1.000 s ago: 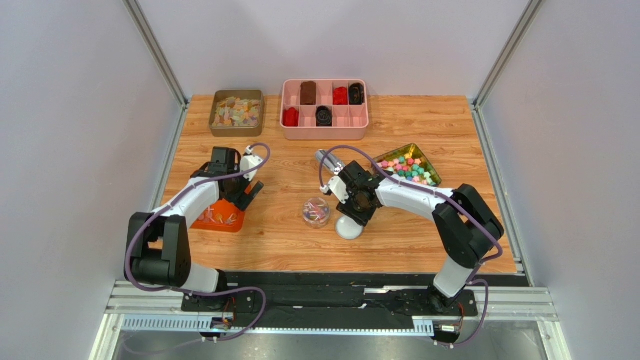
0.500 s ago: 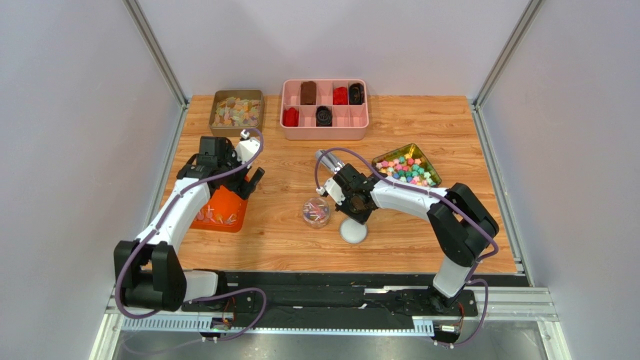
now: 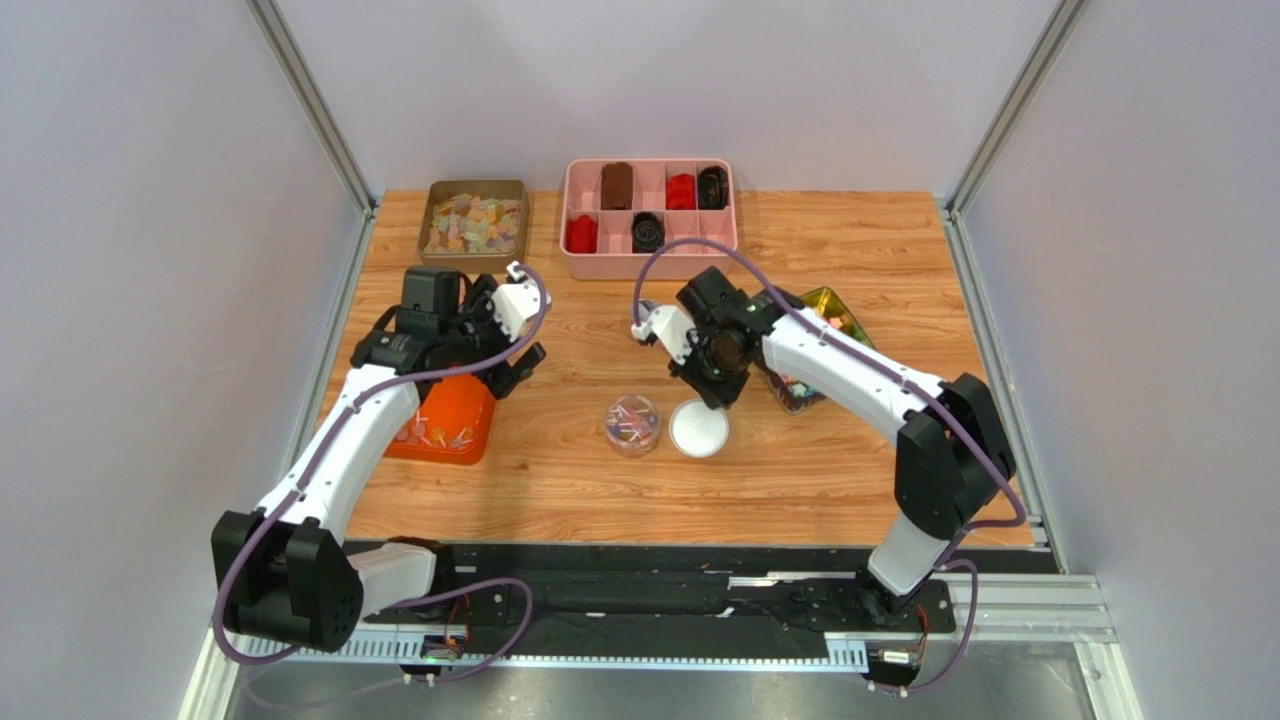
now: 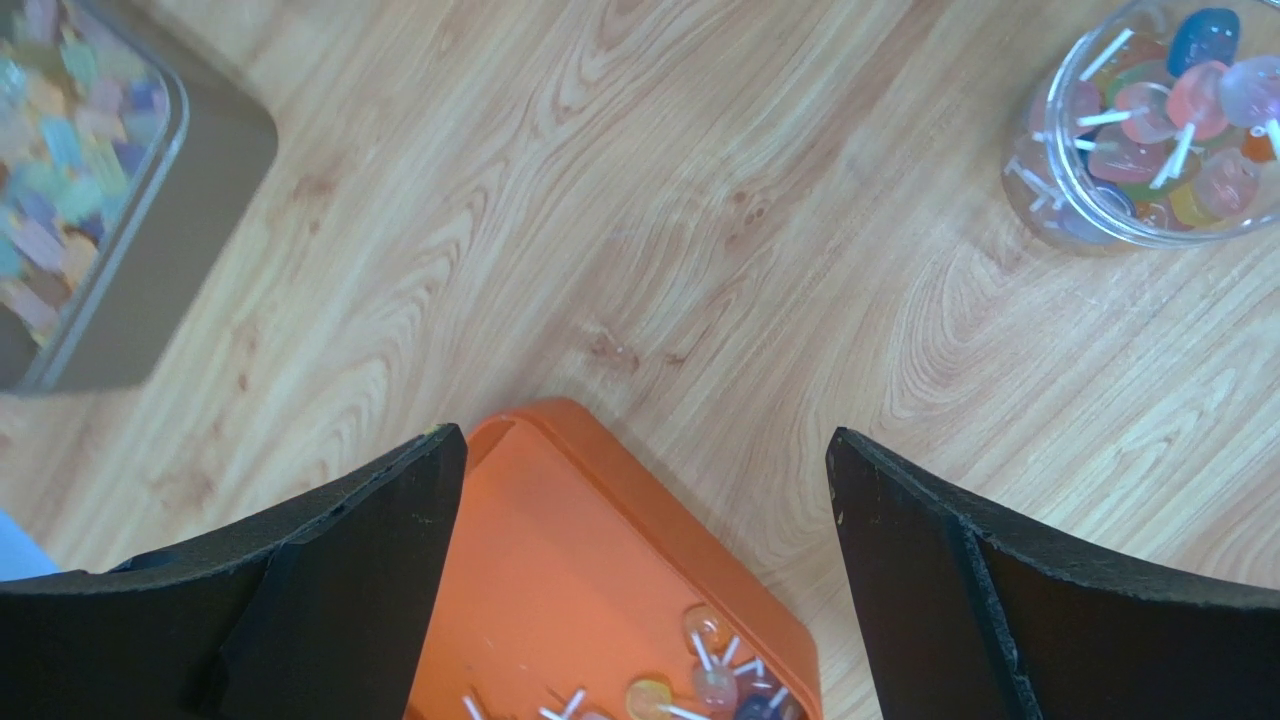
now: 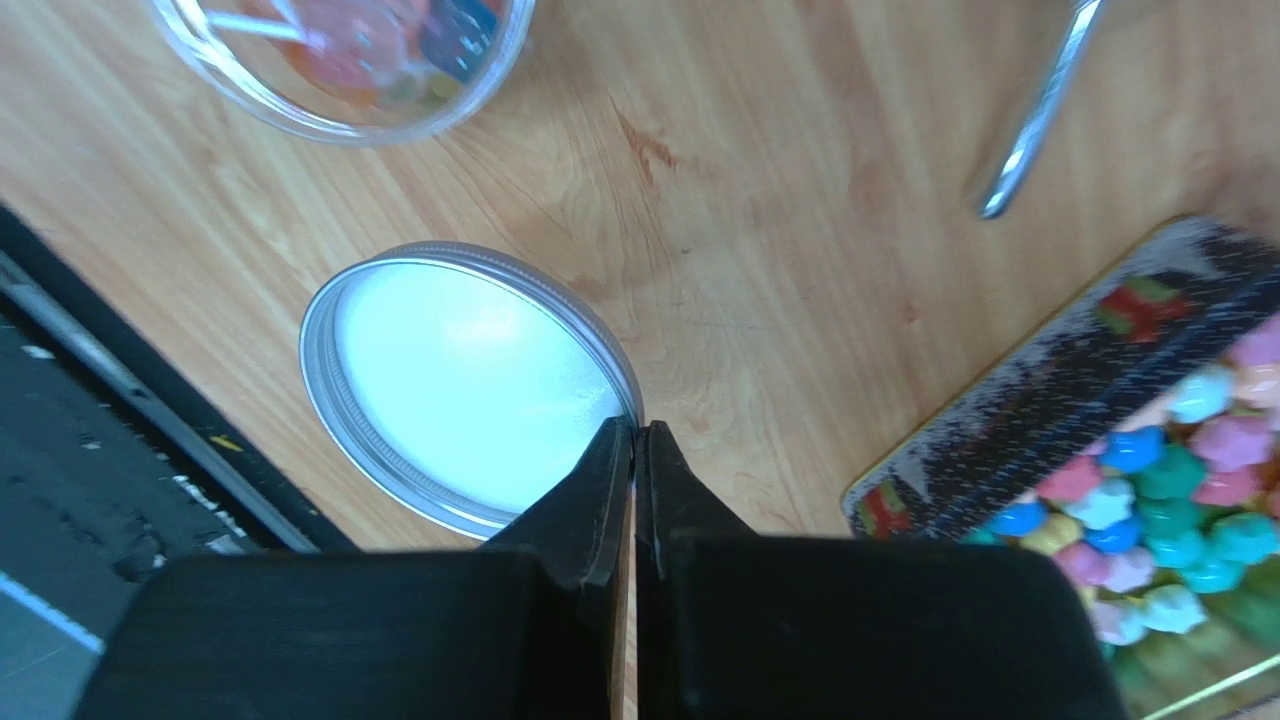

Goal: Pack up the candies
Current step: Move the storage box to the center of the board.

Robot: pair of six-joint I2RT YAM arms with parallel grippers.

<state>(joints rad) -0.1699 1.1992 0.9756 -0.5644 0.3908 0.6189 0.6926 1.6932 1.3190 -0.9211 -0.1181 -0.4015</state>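
Observation:
The candies are tiny stick sweets in pink, blue and orange. Some lie in an orange tray [image 3: 440,420] [image 4: 601,570] at its near corner [image 4: 706,683]. Others fill a small clear jar [image 3: 633,423] [image 4: 1157,120] [image 5: 361,38]. The jar's round metal lid [image 3: 699,431] [image 5: 458,383] hangs from my right gripper above the table, right of the jar, white side up. My left gripper [image 3: 508,357] [image 4: 639,450] hangs open above the tray's far corner, holding nothing. My right gripper [image 3: 703,393] [image 5: 633,432] is shut, tips pinching the lid's right rim.
A brown tin [image 3: 472,224] of pastel pieces and a pink compartment box [image 3: 648,219] stand at the back. A patterned tin [image 3: 827,315] [image 5: 1052,375] of bright blocky candies sits right of the jar, partly under my right arm. A thin metal rod [image 5: 1037,120] lies near it.
My right gripper shut and drew back toward the far side, lifting the lid with it off the table. My left arm swung away from the tray's near side toward its far corner.

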